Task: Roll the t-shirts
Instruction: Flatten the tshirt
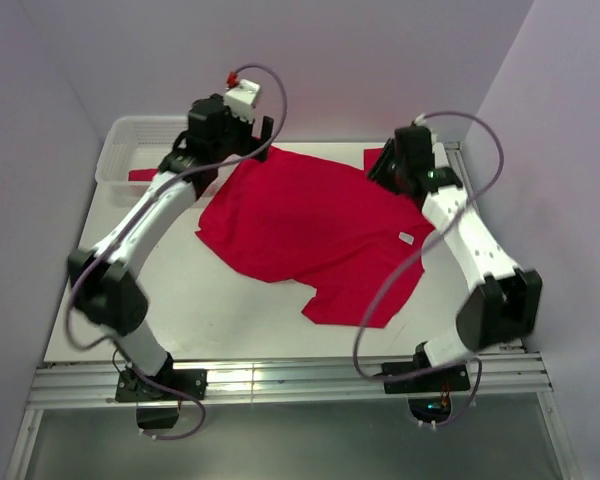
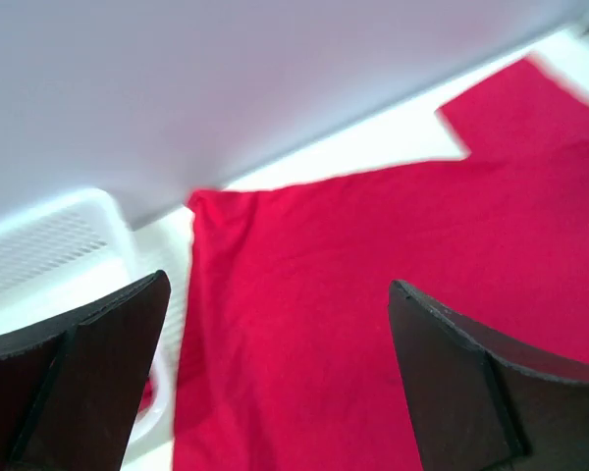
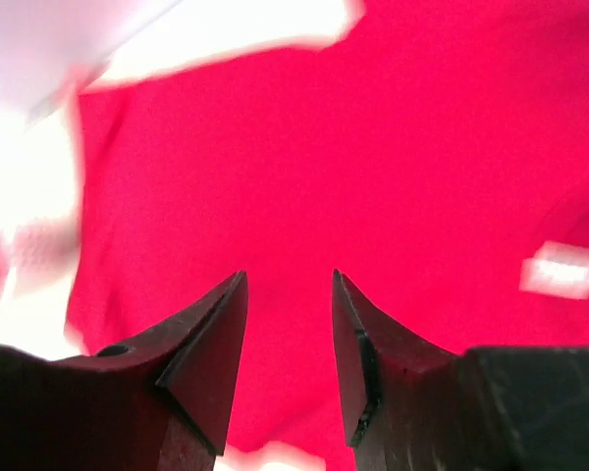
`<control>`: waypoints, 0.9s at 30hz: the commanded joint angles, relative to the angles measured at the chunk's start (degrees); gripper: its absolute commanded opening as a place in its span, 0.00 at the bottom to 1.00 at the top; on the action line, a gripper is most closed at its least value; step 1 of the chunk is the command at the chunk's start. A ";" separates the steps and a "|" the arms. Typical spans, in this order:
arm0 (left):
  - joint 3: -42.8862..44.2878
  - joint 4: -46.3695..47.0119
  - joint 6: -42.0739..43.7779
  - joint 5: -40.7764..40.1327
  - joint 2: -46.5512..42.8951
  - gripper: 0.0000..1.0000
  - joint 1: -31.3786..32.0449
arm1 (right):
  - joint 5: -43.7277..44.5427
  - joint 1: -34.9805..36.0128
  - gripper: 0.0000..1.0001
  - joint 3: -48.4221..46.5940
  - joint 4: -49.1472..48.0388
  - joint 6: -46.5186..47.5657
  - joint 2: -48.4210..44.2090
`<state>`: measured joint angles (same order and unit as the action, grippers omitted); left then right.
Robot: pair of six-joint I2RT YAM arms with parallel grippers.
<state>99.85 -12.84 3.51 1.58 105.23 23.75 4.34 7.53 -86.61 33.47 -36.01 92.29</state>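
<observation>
T-shirt (image 1: pixel 310 220) lies spread by the counter's (image 1: pixel 230 315) far edge, left pincer (image 2: pixel 280 285) gaping wide, right pincer (image 3: pixel 290 275) parted, both empty.

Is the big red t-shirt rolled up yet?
No, the red t-shirt lies spread out flat on the table, with a sleeve sticking out.

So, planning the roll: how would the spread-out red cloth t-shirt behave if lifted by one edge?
The red cloth t-shirt lies flat with creases, so probably floppy. It looks thin, so likely light, bunching if pushed.
</observation>
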 commanded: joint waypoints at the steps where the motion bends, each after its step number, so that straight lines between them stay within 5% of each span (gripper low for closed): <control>1: -13.07 1.76 3.08 1.85 -13.36 1.00 -0.02 | 0.32 5.20 0.47 15.73 -7.09 -0.02 -9.73; 6: -37.57 2.57 9.32 2.27 -31.56 0.99 -0.98 | 2.93 14.67 0.47 32.17 -10.11 -2.66 -23.20; 11: -52.18 -2.10 18.88 19.75 -44.21 0.99 -1.51 | 12.26 26.03 0.48 40.62 -0.89 -11.35 -31.28; 16: -55.20 -3.07 21.54 29.08 -45.73 0.99 3.13 | 13.77 32.01 0.52 49.95 5.54 -22.41 -41.11; 27: -55.12 9.66 18.73 26.19 -32.99 0.98 19.13 | 18.77 40.90 0.59 58.03 18.38 -43.79 -44.92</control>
<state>43.62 -8.88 22.79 26.72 69.87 40.66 18.39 47.59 -30.20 47.79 -71.88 47.75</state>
